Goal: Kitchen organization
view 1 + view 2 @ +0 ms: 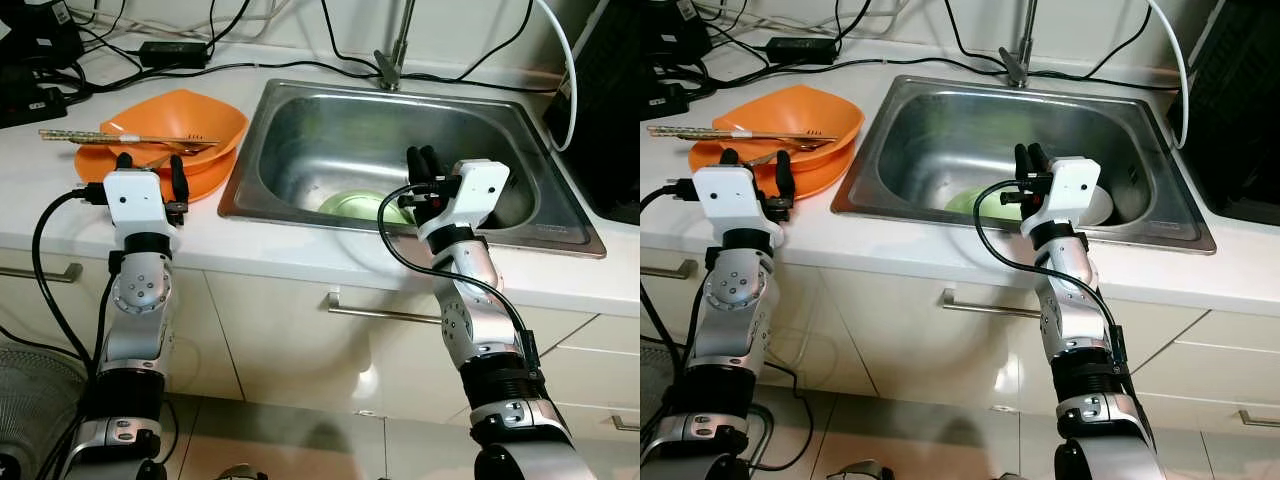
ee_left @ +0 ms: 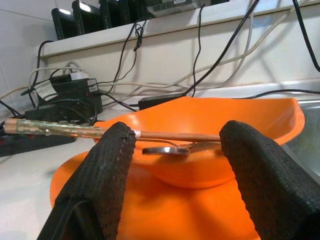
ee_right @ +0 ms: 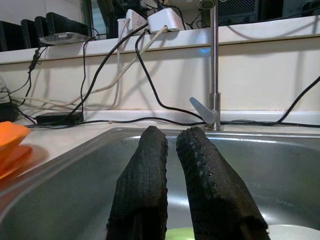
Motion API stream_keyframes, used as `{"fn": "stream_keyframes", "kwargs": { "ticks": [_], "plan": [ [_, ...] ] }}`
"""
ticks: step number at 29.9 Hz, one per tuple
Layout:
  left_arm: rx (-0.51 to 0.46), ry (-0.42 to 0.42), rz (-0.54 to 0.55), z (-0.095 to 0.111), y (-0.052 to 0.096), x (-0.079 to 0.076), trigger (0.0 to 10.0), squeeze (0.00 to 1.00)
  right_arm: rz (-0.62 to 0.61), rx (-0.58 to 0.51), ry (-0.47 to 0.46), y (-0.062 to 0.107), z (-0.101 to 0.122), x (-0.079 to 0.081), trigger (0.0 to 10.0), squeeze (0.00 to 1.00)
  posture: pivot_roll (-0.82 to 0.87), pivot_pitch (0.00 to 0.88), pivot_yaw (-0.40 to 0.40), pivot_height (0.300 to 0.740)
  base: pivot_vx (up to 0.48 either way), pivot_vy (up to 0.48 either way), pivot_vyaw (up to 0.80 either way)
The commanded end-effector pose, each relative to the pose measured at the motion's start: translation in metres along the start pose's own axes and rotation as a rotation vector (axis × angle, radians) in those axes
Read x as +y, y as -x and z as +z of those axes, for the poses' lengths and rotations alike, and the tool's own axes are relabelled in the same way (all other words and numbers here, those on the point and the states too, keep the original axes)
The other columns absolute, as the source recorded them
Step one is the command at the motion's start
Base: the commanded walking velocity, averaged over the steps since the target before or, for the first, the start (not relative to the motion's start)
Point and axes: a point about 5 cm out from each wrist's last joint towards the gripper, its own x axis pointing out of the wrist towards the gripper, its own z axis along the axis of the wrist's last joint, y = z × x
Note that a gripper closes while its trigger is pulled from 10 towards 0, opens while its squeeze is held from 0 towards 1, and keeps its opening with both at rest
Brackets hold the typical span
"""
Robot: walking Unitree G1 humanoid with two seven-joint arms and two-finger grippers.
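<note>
A white kitchen counter [image 1: 300, 250] holds a steel sink [image 1: 300, 130] with a tap [image 1: 392, 60] behind it, and to the sink's left an orange bowl [image 1: 215, 120] sits on an orange plate [image 1: 205, 180], with chopsticks [image 1: 90, 136] laid across the bowl's rim and a metal spoon [image 2: 165, 149] resting inside. The left gripper [image 1: 150, 168] hovers at the near edge of the plate with its fingers spread wide and nothing between them, pointing toward the bowl. The right gripper [image 1: 425, 160] reaches over the sink's front edge with its fingers nearly together and empty, above a green plate [image 1: 350, 206] and a white dish [image 1: 1098, 208] lying in the basin.
</note>
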Motion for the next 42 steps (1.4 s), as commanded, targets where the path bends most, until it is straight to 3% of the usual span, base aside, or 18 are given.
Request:
{"fn": "stream_keyframes", "kwargs": {
  "ticks": [1, 10, 11, 12, 13, 34, 42],
  "plan": [
    [-0.017, 0.016, -0.023, 0.004, -0.003, -0.005, 10.0, 0.0, 0.003, -0.014, 0.012, -0.003, 0.004, -0.003, 10.0, 0.0, 0.09, 0.043, -0.033, 0.74, 0.0, 0.0, 0.0],
    [-0.029, 0.028, -0.029, 0.006, -0.009, -0.01, 10.0, 0.0, 0.011, -0.018, 0.017, -0.004, 0.005, -0.002, 10.0, 0.0, 0.08, 0.022, -0.031, 0.74, 0.0, 0.0, 0.0],
    [-0.03, 0.028, -0.029, 0.007, -0.009, -0.01, 8.7, 0.0, 0.012, -0.018, 0.017, -0.004, 0.005, -0.002, 10.0, 0.0, 0.08, 0.022, -0.031, 0.74, 0.0, 0.0, 0.0],
    [-0.031, 0.03, -0.027, 0.007, -0.009, -0.01, 8.5, 0.0, 0.013, -0.019, 0.016, -0.004, 0.005, -0.002, 10.0, 0.0, 0.08, 0.019, -0.032, 0.74, 0.0, 0.0, 0.0],
    [-0.031, 0.024, -0.019, 0.006, -0.009, -0.007, 10.0, 0.0, 0.014, -0.018, 0.016, -0.004, 0.005, -0.001, 10.0, 0.0, 0.08, 0.018, -0.033, 0.74, 0.0, 0.0, 0.0],
    [0.02, 0.0, 0.026, -0.003, -0.006, 0.001, 10.0, 0.0, 0.001, -0.014, 0.017, -0.003, 0.004, -0.004, 10.0, 0.0, 0.09, 0.043, -0.035, 0.74, 0.0, 0.0, 0.0],
    [0.056, 0.087, 0.017, -0.006, -0.008, -0.003, 10.0, 0.0, -0.007, -0.015, 0.018, -0.002, 0.005, -0.005, 10.0, 0.0, 0.08, 0.046, -0.032, 0.74, 0.0, 0.0, 0.0]
  ]
}}
